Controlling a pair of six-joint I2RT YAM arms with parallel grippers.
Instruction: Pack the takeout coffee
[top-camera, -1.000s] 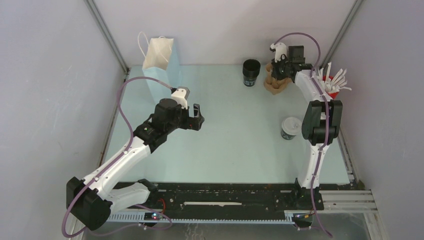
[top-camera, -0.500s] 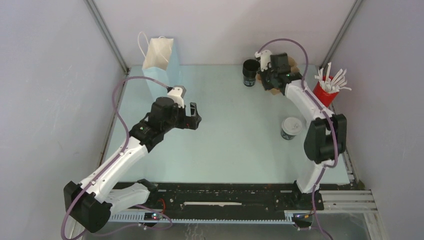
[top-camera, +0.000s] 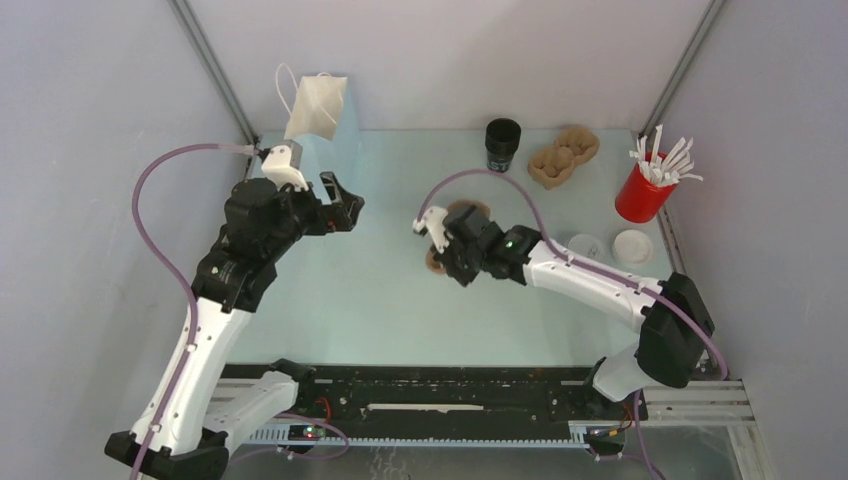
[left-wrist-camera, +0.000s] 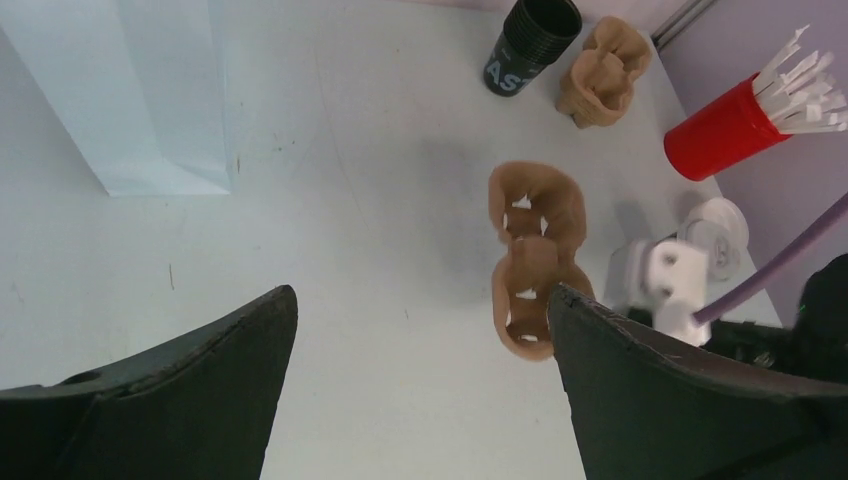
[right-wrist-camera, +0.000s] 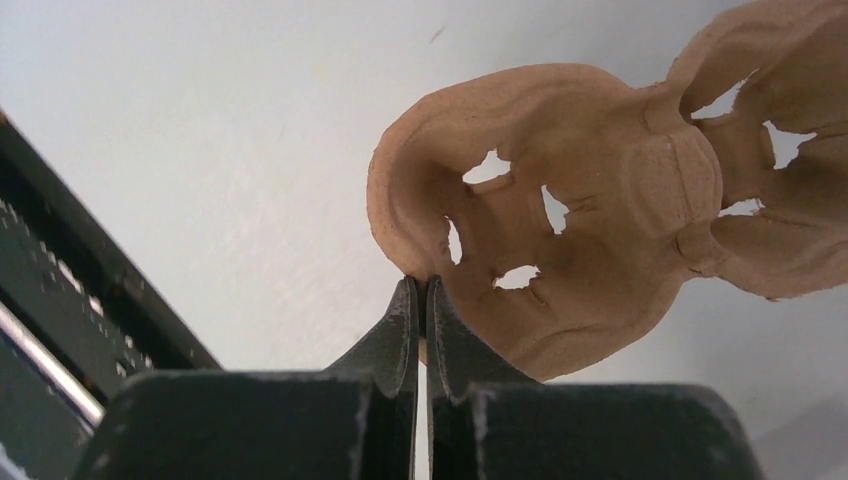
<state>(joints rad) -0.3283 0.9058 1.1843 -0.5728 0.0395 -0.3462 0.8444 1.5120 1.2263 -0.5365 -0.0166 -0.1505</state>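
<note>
Pale table, right claw pinching rim of cup carrier (clear only from its wrist), left claw spread wide

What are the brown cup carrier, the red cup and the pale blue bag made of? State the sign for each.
Brown cup carrier: seemingly moulded paper pulp; matte, fibrous, soft rounded edges.
Red cup: probably plastic; smooth, even colour; coated paper possible.
Pale blue bag: apparently paper; flat matte panels, sharp creases.

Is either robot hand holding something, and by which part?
Right gripper pinches the brown cup carrier by its rim; left gripper is open, empty.
</note>
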